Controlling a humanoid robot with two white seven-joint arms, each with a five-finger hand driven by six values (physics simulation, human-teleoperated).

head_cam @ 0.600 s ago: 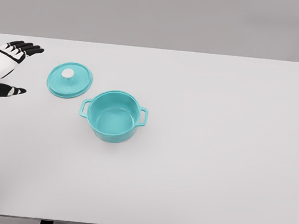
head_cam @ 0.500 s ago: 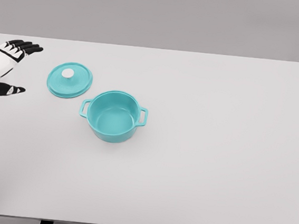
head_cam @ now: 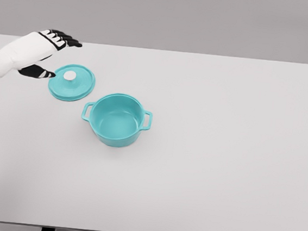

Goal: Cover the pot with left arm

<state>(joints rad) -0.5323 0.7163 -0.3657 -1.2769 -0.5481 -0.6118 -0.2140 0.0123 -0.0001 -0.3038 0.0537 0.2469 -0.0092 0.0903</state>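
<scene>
Left hand [head_cam: 40, 50] hovers over the far left corner of the tabletop [head_cam: 219, 171], its fingers spread and relaxed, gripping nothing; the thumb points toward the lid [head_cam: 71, 83] just beside it, with a narrow gap between the two.

Lid, teal with a white knob [head_cam: 70, 75] at its centre, lies flat near the left edge; the pot [head_cam: 117, 119], same teal, with two side handles, stands upright just beside it, toward the middle of the tabletop and closer to the near edge; rim and lid are apart, though only slightly.

Pot is uncovered and looks empty; only its bare inner floor shows; the right arm is out of view.

Risks, by judgement: the knob is small and the lid shallow, so a grasp closing off-centre may slide the lid across the smooth surface instead of lifting it; a tilted carry could catch the pot's rim or near handle and nudge the pot aside; a release before the lid is centred would leave it askew on the rim.
</scene>
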